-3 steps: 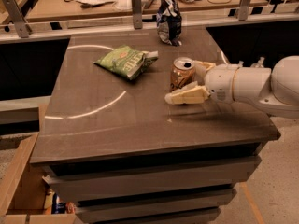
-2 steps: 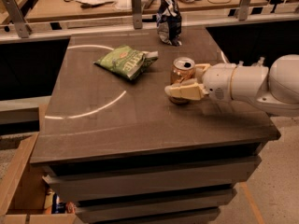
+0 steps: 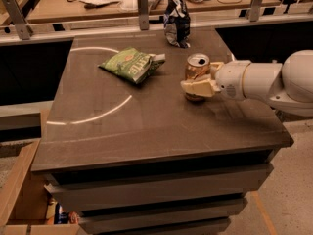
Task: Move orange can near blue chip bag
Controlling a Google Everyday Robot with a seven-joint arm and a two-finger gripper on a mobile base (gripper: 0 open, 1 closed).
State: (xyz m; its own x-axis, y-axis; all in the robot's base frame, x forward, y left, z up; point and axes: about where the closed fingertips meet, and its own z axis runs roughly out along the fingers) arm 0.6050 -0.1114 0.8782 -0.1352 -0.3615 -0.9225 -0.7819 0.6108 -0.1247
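Note:
The orange can [image 3: 196, 67] stands upright on the right half of the dark table [image 3: 146, 126]. My gripper [image 3: 201, 78] reaches in from the right and is shut on the can, one cream finger [image 3: 195, 87] across its lower front and the other behind its right side. The can's base rests on the table. The blue chip bag [image 3: 176, 22] stands upright near the table's back edge, a little left of the can and well behind it.
A flat green chip bag [image 3: 131, 63] lies left of the can, mid-table. A rail with metal posts and a cluttered wooden bench run behind the table. A cardboard box [image 3: 22, 195] sits on the floor at the lower left.
My gripper has closed on the can, and its front finger has come up against the can's lower side. The can has shifted slightly back and to the right, and both bags have stayed in place.

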